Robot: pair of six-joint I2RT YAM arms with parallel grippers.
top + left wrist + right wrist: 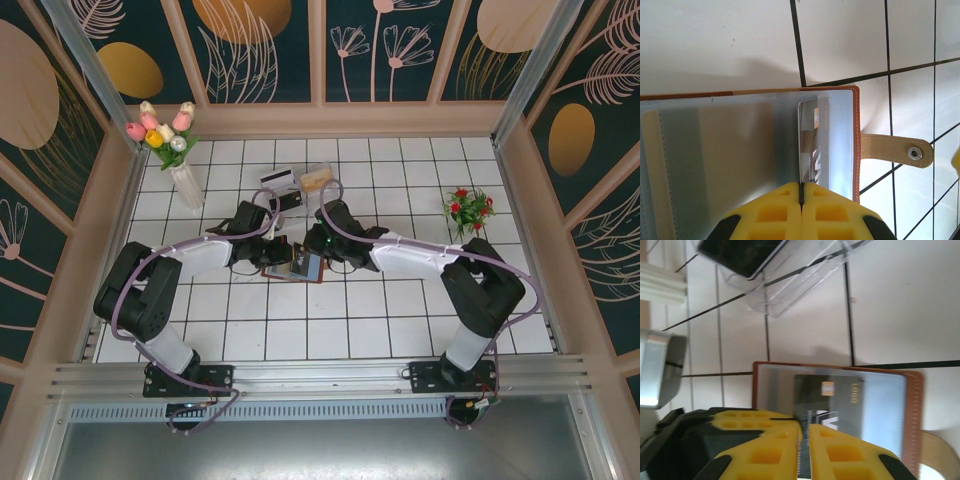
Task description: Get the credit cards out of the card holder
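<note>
Tulip vase (186, 186) far-left; red flowers (468, 207) far-right; clear tray (800, 287) between; white tiled table (400, 320).

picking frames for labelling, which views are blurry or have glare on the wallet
Left wrist: hazy glare on the card holder sleeves, yellow fingers out of focus; right wrist: soft all over, credit card print smeared; top external: sharp, evenly lit.

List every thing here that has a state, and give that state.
card holder, open, blue-grey inside showing
strap, unfastened, sticking out sideways
left gripper, shut on the card holder's edge
credit card, pinched by the right gripper, over the open holder
right gripper, shut on the credit card
clear tray, upright, something dark inside
flower vase, upright
</note>
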